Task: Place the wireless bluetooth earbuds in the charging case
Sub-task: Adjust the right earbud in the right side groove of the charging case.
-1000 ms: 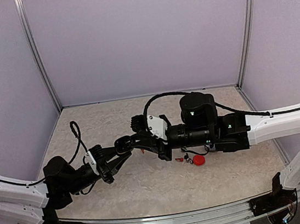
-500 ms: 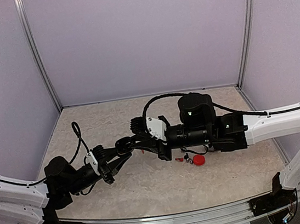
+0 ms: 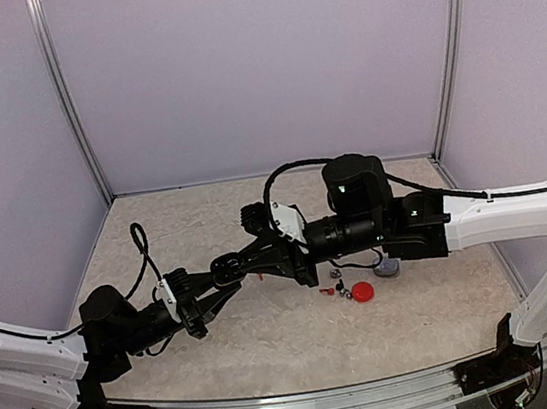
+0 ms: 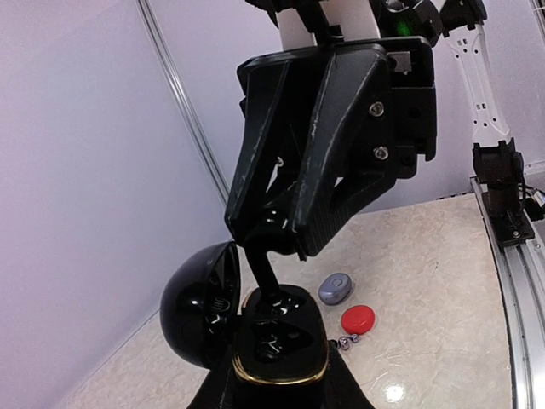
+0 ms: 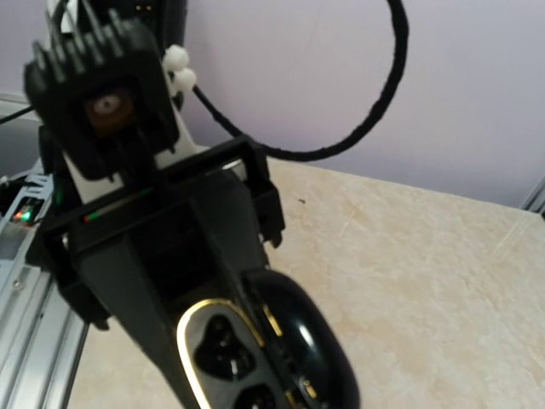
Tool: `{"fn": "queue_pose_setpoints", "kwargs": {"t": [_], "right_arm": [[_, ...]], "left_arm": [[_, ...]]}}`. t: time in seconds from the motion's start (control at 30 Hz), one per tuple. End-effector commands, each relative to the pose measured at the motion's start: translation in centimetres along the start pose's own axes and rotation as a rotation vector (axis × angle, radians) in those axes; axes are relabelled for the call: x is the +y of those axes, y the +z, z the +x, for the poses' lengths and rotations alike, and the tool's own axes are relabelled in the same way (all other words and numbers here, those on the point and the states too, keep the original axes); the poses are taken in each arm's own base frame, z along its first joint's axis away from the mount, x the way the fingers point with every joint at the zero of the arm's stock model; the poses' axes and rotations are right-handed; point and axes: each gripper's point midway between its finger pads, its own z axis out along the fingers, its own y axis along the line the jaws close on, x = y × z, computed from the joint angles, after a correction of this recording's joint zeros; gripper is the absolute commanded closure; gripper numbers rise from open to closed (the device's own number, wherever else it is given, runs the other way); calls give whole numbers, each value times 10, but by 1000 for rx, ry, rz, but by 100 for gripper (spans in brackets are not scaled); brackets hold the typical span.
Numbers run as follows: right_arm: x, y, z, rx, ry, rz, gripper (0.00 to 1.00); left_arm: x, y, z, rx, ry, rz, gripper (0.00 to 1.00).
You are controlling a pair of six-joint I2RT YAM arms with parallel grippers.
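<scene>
Tabletop (image 3: 273, 356): left end effector (image 3: 221, 271) raised, holding black case (image 4: 281, 348).

The open charging case (image 4: 279, 349) sits in the left gripper (image 3: 224, 271), above the middle of the table (image 3: 272, 346). The right gripper (image 4: 271, 239) is directly over its wells. To the right on the table, loose earbuds (image 3: 343, 289) lie just left of the nearer closed case (image 3: 363, 293), and the farther closed case (image 3: 388, 269) is behind and to its right.
</scene>
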Motion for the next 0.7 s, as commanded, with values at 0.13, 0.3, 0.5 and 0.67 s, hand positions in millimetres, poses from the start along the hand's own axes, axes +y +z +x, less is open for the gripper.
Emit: {"fn": "queue_pose_setpoints", "kwargs": {"t": [0.13,0.3,0.5,0.67], "right_arm": [[-7,5,36,173,-21,-9,100],[-8,6,40,187,-16,-6,100],[-12,4,37,172,-2,21,94],[-17,2,36,154,14,41,93]], "left_arm": [[-4,0,-42,-157,17,51,98],[-3,1,-42,-159,18,45,98],[-1,-1,-44,-169,12,39,98],[0,-2,-44,-172,4,35,98]]}}
